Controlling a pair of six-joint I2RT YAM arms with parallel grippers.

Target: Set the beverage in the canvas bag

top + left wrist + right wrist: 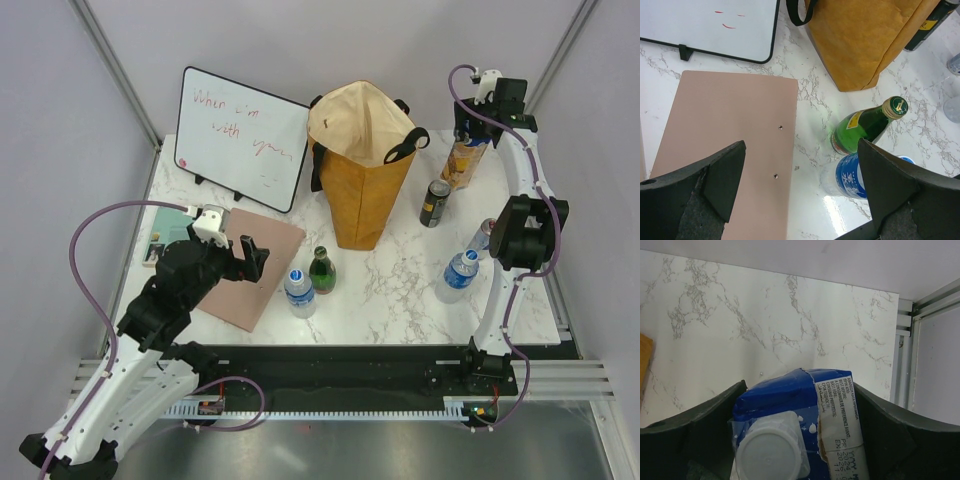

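Grasping the beverage carton [462,165] — right gripper [799,402]
Fingers [700,425] clamp its blue top, right of the canvas bag [360,190]; left gripper [801,150] released — spread above the pink board [725,120].

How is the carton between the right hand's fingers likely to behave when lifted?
The carton has flat printed sides, so it probably won't roll, though they may dent under a hard squeeze. It stands tall and narrow in the top view, so a sideways nudge could tip it.
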